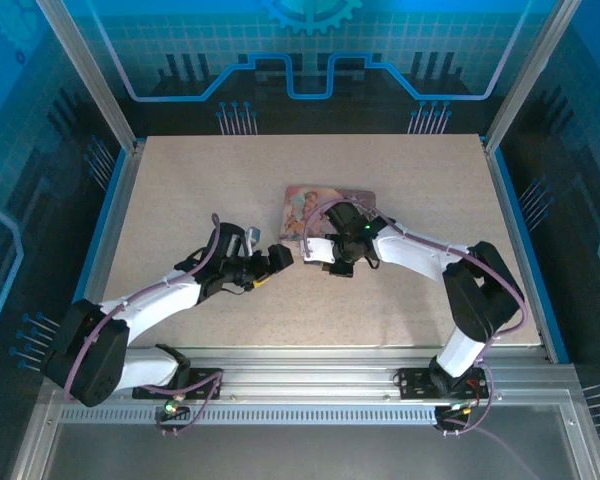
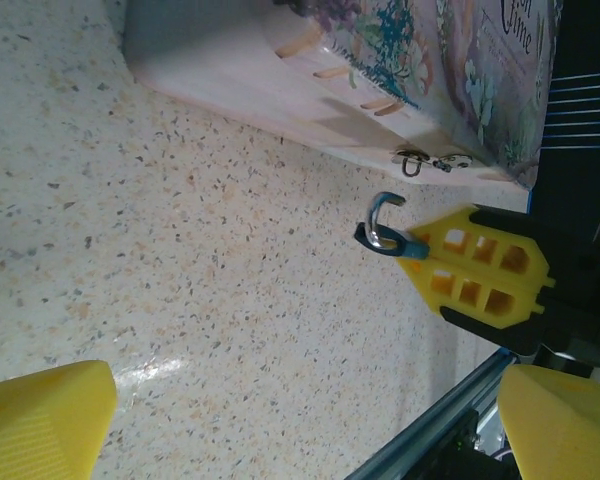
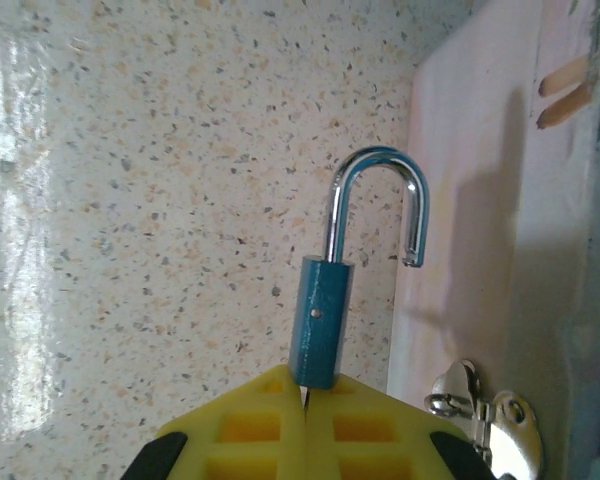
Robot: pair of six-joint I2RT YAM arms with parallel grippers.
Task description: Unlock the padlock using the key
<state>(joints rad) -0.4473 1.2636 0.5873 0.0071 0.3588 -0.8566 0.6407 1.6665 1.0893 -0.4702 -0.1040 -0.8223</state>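
The padlock (image 3: 322, 320) has a small blue body and a silver shackle (image 3: 380, 200), which is swung open with one end free. My right gripper (image 3: 305, 385) is shut on the key in the base of the body, its yellow fingers (image 2: 480, 275) holding the lock just above the table beside the tin. From the left wrist view the padlock (image 2: 385, 228) sticks out of those fingers towards my left gripper (image 2: 305, 420). That gripper is open, with its yellow fingertips wide apart and nothing between them. From above, the left gripper (image 1: 278, 257) and the right gripper (image 1: 315, 250) face each other closely at mid-table.
A pink illustrated tin box (image 1: 328, 205) lies just behind the grippers, its side wall (image 3: 480, 200) right next to the padlock. Its metal latch (image 3: 475, 410) hangs unfastened. An aluminium rail (image 1: 310, 360) runs along the table's near edge.
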